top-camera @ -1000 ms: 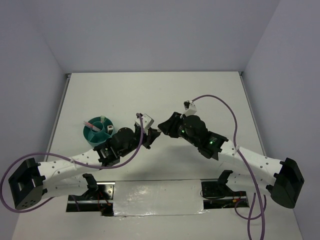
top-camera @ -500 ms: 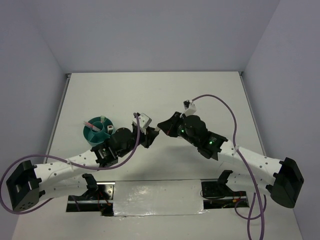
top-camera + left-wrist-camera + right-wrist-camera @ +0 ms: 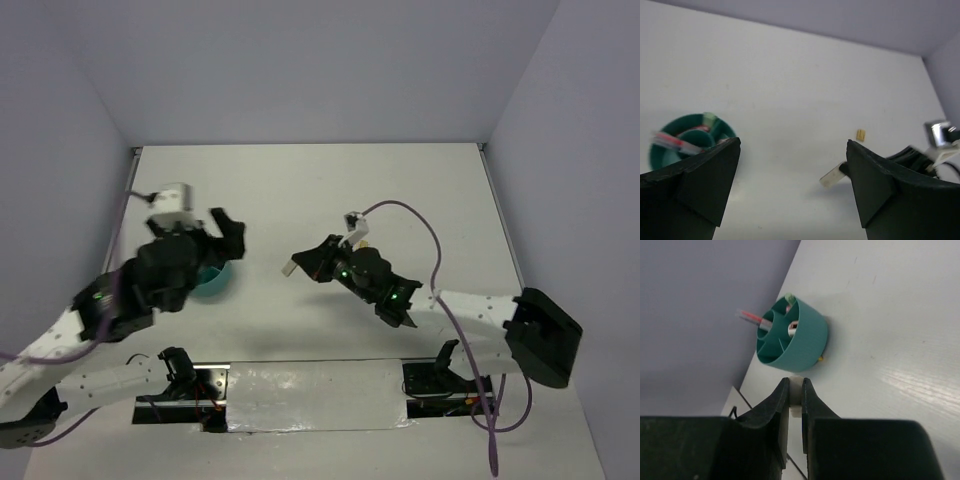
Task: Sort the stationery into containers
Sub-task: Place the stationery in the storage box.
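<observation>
Teal organizer (image 3: 799, 347) at upper left of the right wrist view, our right end effector (image 3: 795, 388) pinching a pale block (image 3: 795, 411), our left end effector (image 3: 793, 143) spread, tan nub (image 3: 860, 134) on the counter (image 3: 790, 75).

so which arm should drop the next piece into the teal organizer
Right. The right gripper is shut on a small white block and faces the organizer; the left gripper is open and empty.

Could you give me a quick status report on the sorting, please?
Left gripper open, empty. Right gripper shut on pale block. Teal organizer part-filled; tan nub loose on table. Left arm raised on near side of organizer, possibly in the way.
</observation>
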Motion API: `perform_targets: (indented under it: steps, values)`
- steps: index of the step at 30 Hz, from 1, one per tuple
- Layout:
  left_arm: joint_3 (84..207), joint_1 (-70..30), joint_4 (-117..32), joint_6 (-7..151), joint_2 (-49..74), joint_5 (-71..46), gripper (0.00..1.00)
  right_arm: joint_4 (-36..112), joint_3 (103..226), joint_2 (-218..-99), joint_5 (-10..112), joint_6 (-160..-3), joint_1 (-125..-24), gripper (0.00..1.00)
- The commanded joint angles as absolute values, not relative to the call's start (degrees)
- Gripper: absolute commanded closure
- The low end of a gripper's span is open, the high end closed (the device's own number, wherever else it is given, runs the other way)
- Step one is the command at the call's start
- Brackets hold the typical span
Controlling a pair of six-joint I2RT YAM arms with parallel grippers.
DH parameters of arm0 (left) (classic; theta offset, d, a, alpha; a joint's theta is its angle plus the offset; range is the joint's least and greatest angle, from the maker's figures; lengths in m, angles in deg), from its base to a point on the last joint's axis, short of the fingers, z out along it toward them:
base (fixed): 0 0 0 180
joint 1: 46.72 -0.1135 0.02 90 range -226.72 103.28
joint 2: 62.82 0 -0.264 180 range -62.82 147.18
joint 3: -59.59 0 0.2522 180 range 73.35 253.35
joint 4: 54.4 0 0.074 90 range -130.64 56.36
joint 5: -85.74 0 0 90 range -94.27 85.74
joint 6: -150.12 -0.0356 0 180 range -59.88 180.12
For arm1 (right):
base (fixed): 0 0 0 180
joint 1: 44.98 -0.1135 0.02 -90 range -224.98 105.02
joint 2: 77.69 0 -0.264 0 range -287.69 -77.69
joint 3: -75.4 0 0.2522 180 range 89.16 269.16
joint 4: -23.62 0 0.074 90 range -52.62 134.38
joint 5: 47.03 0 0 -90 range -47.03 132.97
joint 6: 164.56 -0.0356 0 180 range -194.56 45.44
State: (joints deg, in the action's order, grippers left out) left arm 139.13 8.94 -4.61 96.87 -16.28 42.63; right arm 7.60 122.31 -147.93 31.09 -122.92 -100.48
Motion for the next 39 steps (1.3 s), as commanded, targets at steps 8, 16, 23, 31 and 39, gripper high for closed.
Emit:
perform_targets:
  steps: [8, 16, 23, 31, 39]
  values:
    - [145.69, 9.00, 6.83, 88.88, -30.38, 61.57, 0.01, -2.89, 149.08, -174.16, 27.50, -111.92, -112.30, 1.00]
    - [141.21, 9.00, 1.81, 85.26, -37.77, 59.37, 0.01, 6.00, 164.92, -186.75, 25.57, -104.45, -114.58, 1.00]
    - [140.15, 8.83, 0.75, 84.81, -36.72, 57.35, 0.01, 10.05, 171.25, -191.51, 22.40, -98.91, -115.47, 1.00]
    - [138.91, 8.92, -0.30, 83.93, -35.76, 55.33, 0.01, 8.11, 170.73, -193.70, 21.35, -99.43, -115.73, 0.98]
    - [138.30, 8.65, -1.18, 83.06, -35.75, 54.36, 0.01, 6.53, 170.64, -195.90, 21.61, -98.82, -115.64, 0.95]
